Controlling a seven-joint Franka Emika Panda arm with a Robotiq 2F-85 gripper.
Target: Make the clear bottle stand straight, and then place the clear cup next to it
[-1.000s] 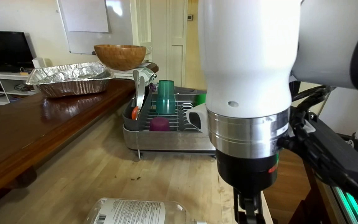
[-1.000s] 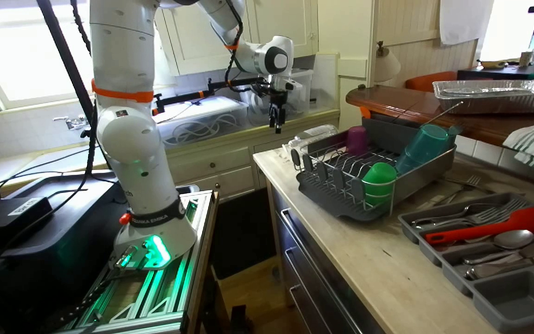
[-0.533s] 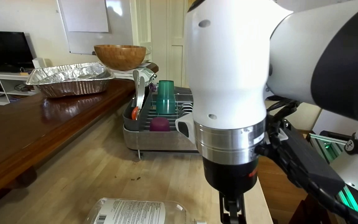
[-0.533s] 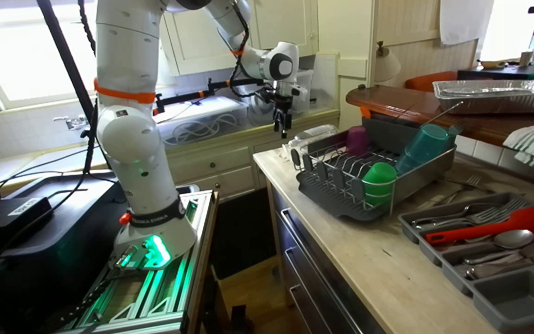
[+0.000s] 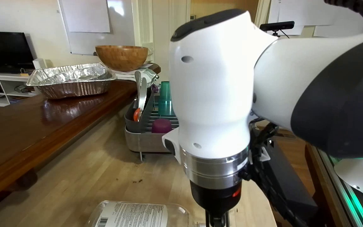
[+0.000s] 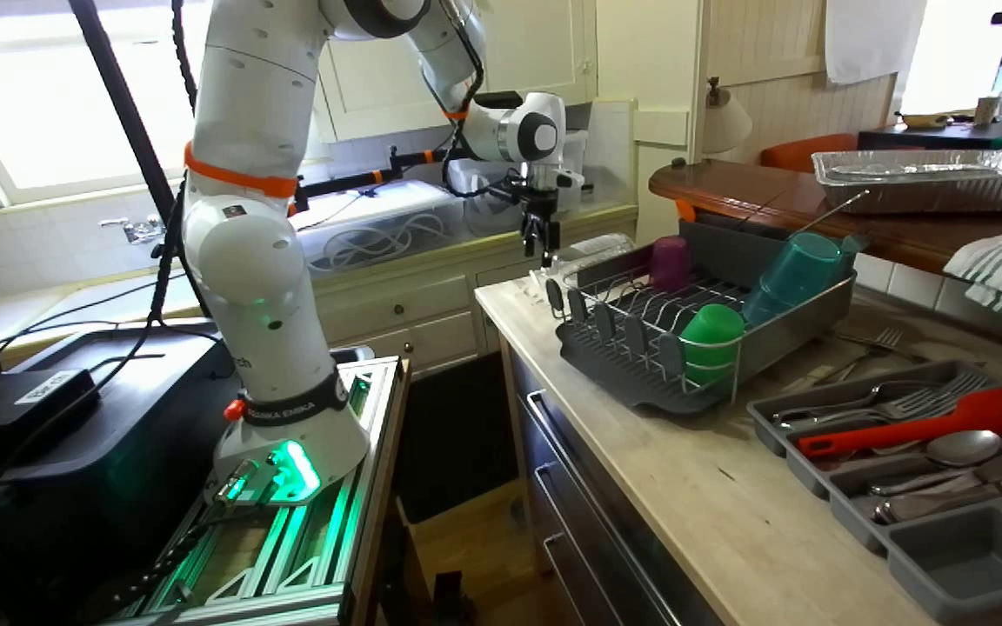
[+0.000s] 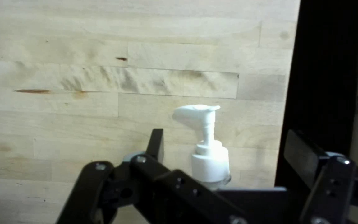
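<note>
The clear bottle (image 5: 134, 216) lies on its side on the wooden counter, pale label up, partly cut off by the frame edge. It also shows behind the dish rack in an exterior view (image 6: 601, 244). In the wrist view its white nozzle cap (image 7: 211, 163) shows between my fingers; the body is hidden by the gripper. My gripper (image 7: 228, 149) is open and empty, above the cap end, apart from it. It shows in both exterior views (image 5: 217, 220) (image 6: 543, 248). The clear cup, a teal tumbler, stands in the rack, also seen in an exterior view (image 6: 670, 263).
The dish rack (image 5: 146, 142) also holds a magenta cup and a green cup (image 6: 713, 339). A cutlery tray (image 6: 958, 539) lies on the counter. A raised brown table (image 5: 58, 116) bears a foil pan (image 5: 71, 88). The counter edge (image 7: 287, 87) is close beside my gripper.
My gripper has moved down and across toward the bottle's cap end. The arm now covers more of the rack in an exterior view. The bottle and the cup have not moved.
</note>
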